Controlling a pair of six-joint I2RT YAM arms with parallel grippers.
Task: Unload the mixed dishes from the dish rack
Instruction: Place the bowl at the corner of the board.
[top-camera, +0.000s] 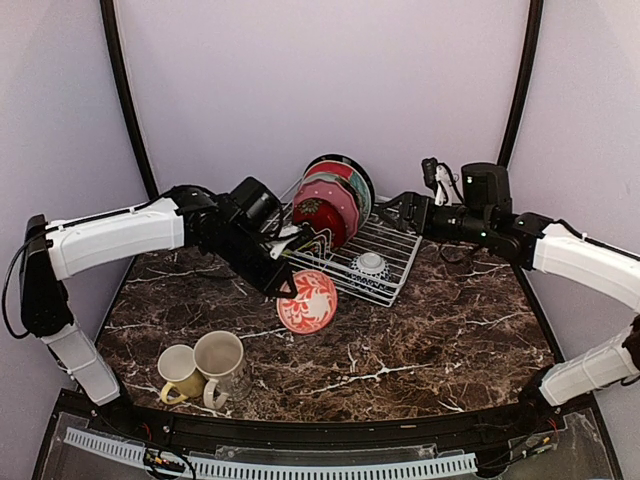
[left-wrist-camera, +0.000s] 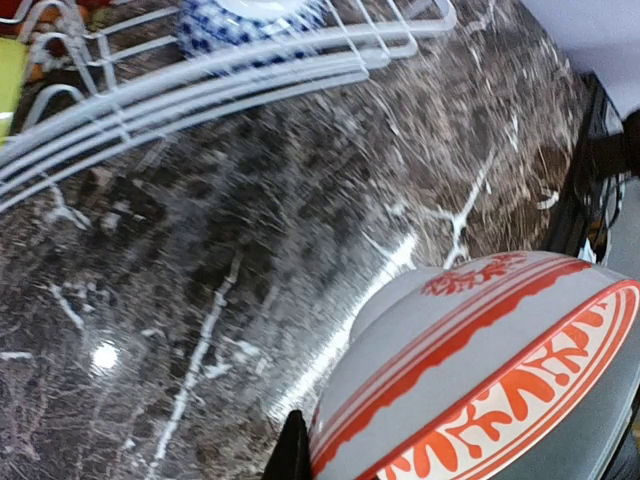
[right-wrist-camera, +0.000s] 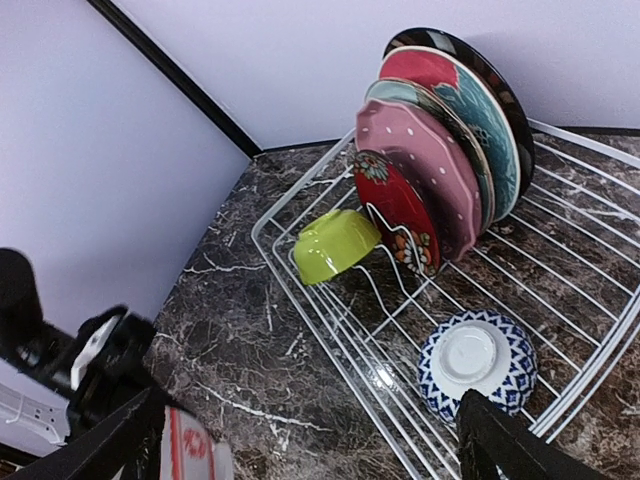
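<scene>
My left gripper (top-camera: 287, 282) is shut on the rim of a red-and-white patterned bowl (top-camera: 308, 302), held tilted above the marble just in front of the dish rack (top-camera: 398, 262). In the left wrist view the bowl (left-wrist-camera: 480, 370) fills the lower right beside one dark finger (left-wrist-camera: 293, 450). The rack holds upright red (right-wrist-camera: 395, 205) and pink (right-wrist-camera: 430, 170) plates, more plates behind them, a lime bowl (right-wrist-camera: 335, 245) on its side and an upturned blue-and-white bowl (right-wrist-camera: 477, 365). Over the rack's right side my right gripper (top-camera: 392, 213) hangs open and empty.
A yellow mug (top-camera: 180, 372) and a beige mug (top-camera: 222, 362) stand together at the front left of the dark marble table (top-camera: 420, 350). The rack's rim (right-wrist-camera: 330, 348) runs diagonally below the right wrist. Lilac walls close in the back and sides.
</scene>
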